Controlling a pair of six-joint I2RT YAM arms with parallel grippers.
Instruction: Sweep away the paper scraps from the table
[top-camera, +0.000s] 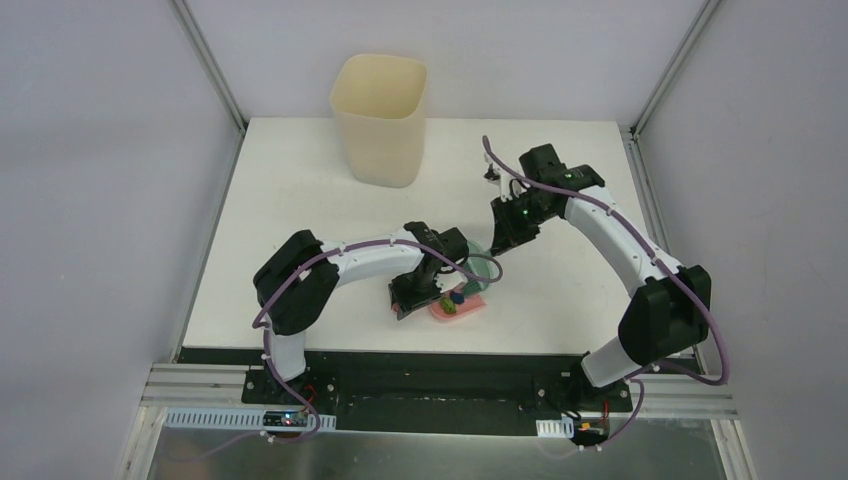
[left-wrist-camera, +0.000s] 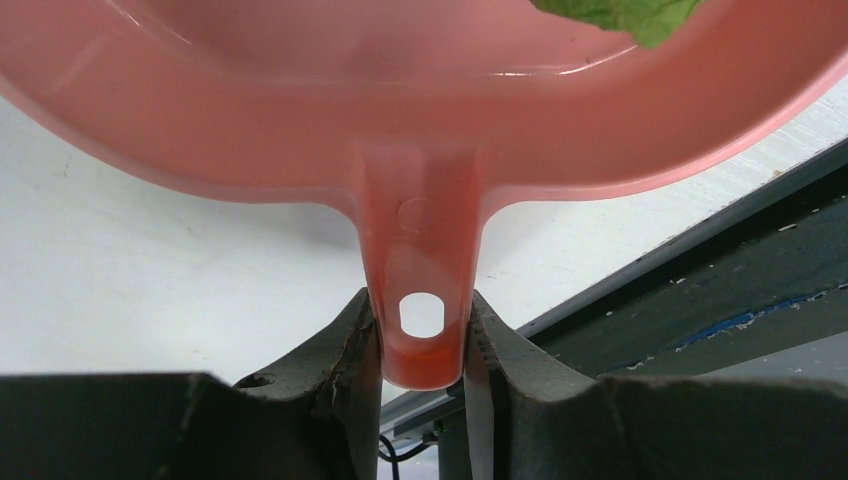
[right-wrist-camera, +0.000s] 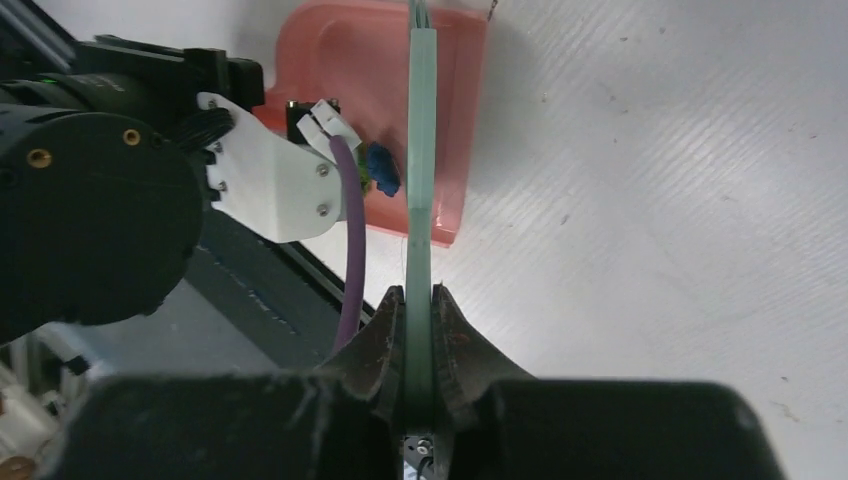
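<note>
The pink dustpan (top-camera: 470, 309) rests on the white table (top-camera: 300, 220) near its front edge. My left gripper (left-wrist-camera: 421, 315) is shut on the dustpan's handle (left-wrist-camera: 420, 260). Paper scraps lie inside the pan: a green scrap (top-camera: 448, 307) and a navy scrap (top-camera: 457, 297). The right wrist view shows the navy scrap (right-wrist-camera: 381, 170) beside the teal brush handle (right-wrist-camera: 421, 150). My right gripper (right-wrist-camera: 418, 300) is shut on that thin handle, holding the brush (top-camera: 482, 265) over the dustpan (right-wrist-camera: 340, 60). A green scrap (left-wrist-camera: 630, 12) shows at the pan's top edge.
A tall cream bin (top-camera: 379, 118) stands at the back of the table, left of centre. Grey walls and metal rails frame the table. The dark front rail (left-wrist-camera: 700, 270) runs just in front of the dustpan handle. The left arm's purple cable (right-wrist-camera: 350, 230) hangs close to the brush.
</note>
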